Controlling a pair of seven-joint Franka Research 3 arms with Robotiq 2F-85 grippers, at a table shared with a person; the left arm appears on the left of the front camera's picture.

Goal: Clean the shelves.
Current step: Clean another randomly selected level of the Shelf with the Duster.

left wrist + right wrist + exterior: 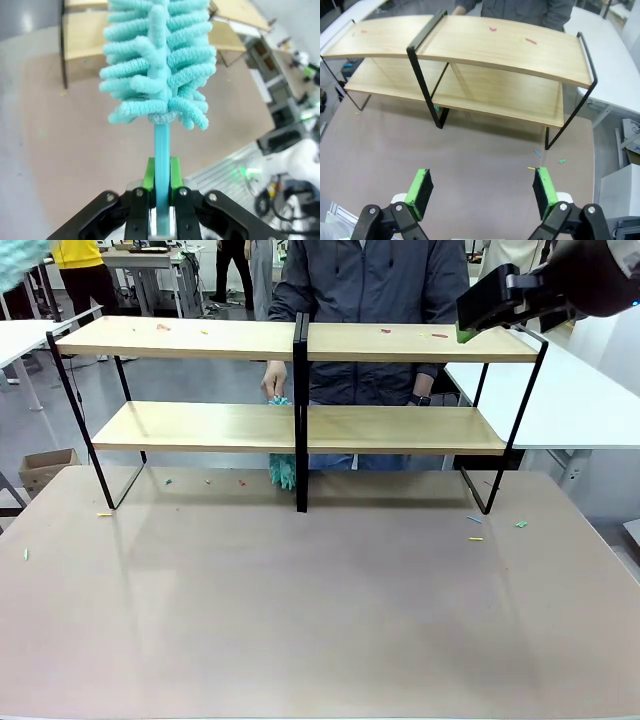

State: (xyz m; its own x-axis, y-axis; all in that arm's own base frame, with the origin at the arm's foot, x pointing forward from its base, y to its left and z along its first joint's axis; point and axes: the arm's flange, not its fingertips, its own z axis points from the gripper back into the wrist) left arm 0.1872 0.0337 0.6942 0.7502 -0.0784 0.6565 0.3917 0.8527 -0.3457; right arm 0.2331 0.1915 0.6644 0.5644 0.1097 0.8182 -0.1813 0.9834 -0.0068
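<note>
The shelves (200, 338) stand across the far half of the brown table (320, 620), with coloured scraps (492, 29) on the top board and on the table near the feet. The left gripper (161, 172) is clamped on the handle of a teal duster (160, 65). The right gripper (482, 192) hangs near the shelves' right end, jaws spread wide, and behind the shelves a person's hand (274, 383) grips a second duster (282, 468).
</note>
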